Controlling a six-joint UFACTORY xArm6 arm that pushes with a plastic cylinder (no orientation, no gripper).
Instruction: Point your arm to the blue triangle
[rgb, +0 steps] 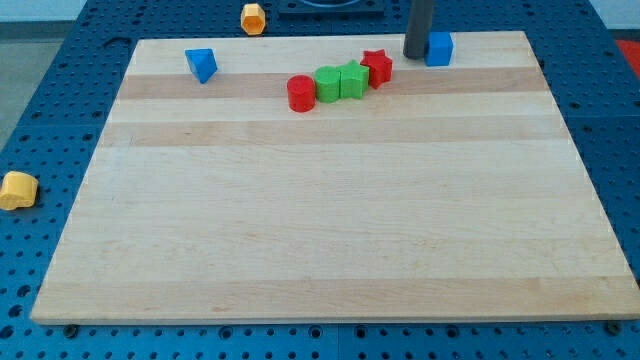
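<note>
The blue triangle (202, 65) lies near the top left corner of the wooden board (330, 220). My tip (416, 55) stands at the top of the board, right of centre, touching or almost touching the left side of a blue cube (439, 48). The tip is far to the right of the blue triangle. Between them runs a row of blocks: a red cylinder (301, 93), a green block (328, 85), a second green block (352, 79) and a red star (377, 66).
A yellow hexagonal block (254, 17) lies off the board at the view's top on the blue pegboard. Another yellow block (17, 189) lies off the board at the view's left edge.
</note>
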